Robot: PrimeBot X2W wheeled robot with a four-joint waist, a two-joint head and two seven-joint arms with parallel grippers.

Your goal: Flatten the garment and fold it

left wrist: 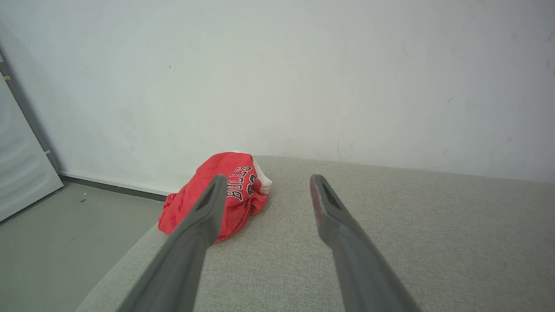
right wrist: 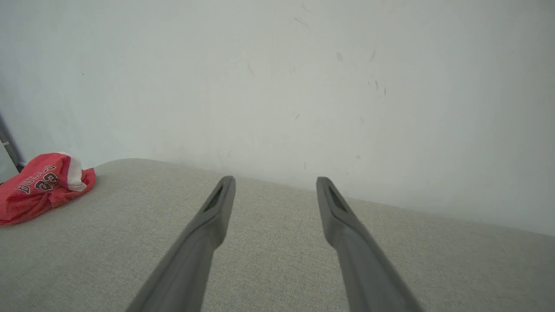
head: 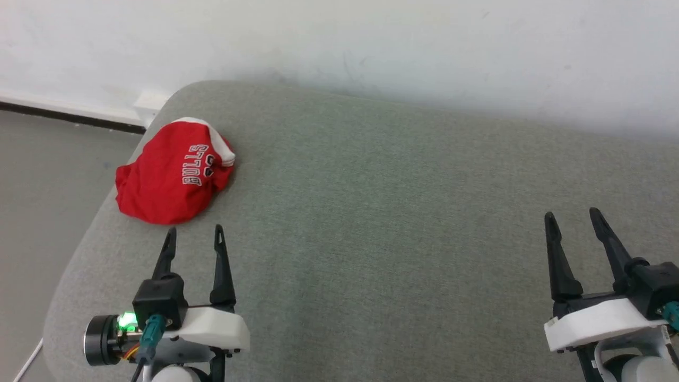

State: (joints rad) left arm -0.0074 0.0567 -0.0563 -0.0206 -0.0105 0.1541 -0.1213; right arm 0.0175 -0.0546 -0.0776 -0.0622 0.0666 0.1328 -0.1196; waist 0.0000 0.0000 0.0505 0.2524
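The garment [head: 170, 172], a red jersey with white trim and "BULLS" lettering, lies bunched in a heap near the far left corner of the grey padded surface [head: 371, 212]. It partly overhangs the left edge. My left gripper [head: 194, 232] is open just in front of the heap, not touching it. In the left wrist view the garment [left wrist: 234, 190] lies beyond the left finger, and the left gripper [left wrist: 268, 183] holds nothing. My right gripper [head: 572, 215] is open far to the right, empty. The right wrist view has the garment [right wrist: 41, 186] at its far left and the right gripper [right wrist: 275, 184] over bare fabric.
A pale wall [head: 371, 42] runs along the surface's far edge. The grey floor [head: 42, 175] drops away to the left past the rounded corner. A pale panel [left wrist: 17, 164] leans at the left in the left wrist view.
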